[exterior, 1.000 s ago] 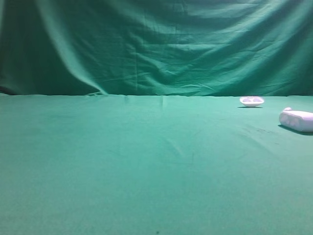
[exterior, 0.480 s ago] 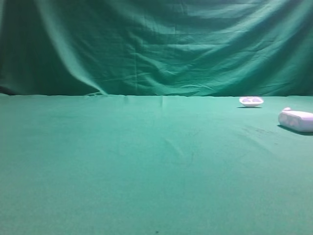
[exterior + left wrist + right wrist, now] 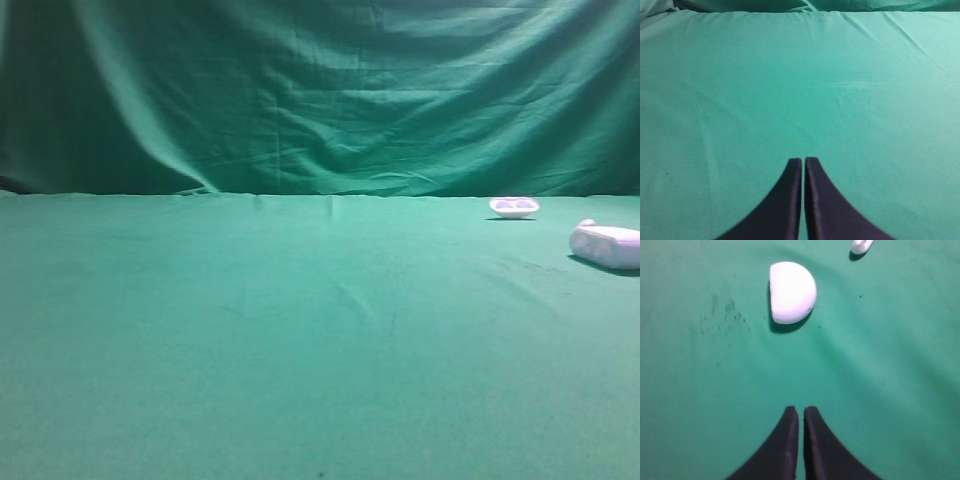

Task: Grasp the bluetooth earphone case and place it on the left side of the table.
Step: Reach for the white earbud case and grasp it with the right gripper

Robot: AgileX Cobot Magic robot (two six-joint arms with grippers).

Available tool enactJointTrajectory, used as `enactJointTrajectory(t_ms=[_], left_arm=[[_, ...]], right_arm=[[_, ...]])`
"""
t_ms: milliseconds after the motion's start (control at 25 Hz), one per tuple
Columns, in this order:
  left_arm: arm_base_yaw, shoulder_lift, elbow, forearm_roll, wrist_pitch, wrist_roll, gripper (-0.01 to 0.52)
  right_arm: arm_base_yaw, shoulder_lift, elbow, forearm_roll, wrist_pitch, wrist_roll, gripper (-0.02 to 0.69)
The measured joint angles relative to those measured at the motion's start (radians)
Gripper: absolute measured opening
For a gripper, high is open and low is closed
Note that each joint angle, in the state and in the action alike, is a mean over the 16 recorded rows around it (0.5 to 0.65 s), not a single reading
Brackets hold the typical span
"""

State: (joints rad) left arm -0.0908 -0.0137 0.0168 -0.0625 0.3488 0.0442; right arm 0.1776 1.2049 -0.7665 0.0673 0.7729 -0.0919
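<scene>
The bluetooth earphone case is a smooth white rounded piece lying on the green table at the far right edge of the exterior view. In the right wrist view the case lies ahead of my right gripper and slightly to its left, well apart from it. The right gripper's jaws are together and empty. My left gripper is also shut and empty, over bare green cloth. Neither gripper shows in the exterior view.
A shallow white tray sits near the table's back edge, left of the case. A small white item lies beyond the case, cut by the top edge of the right wrist view. A draped green backdrop hangs behind the table.
</scene>
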Motion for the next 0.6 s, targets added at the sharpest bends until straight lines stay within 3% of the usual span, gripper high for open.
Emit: enactJointTrajectory(t_ms=[200, 600], left_arm=[[0.000, 0.000, 0.000, 0.000, 0.000, 0.000, 0.000], [0.000, 0.000, 0.000, 0.000, 0.000, 0.000, 0.000]], right_arm=[[0.044, 0.180, -0.076, -0.021, -0.042, -0.002, 0.108], [0.074, 0.448, -0.207, -0.077, -0.120, 0.023, 0.454]])
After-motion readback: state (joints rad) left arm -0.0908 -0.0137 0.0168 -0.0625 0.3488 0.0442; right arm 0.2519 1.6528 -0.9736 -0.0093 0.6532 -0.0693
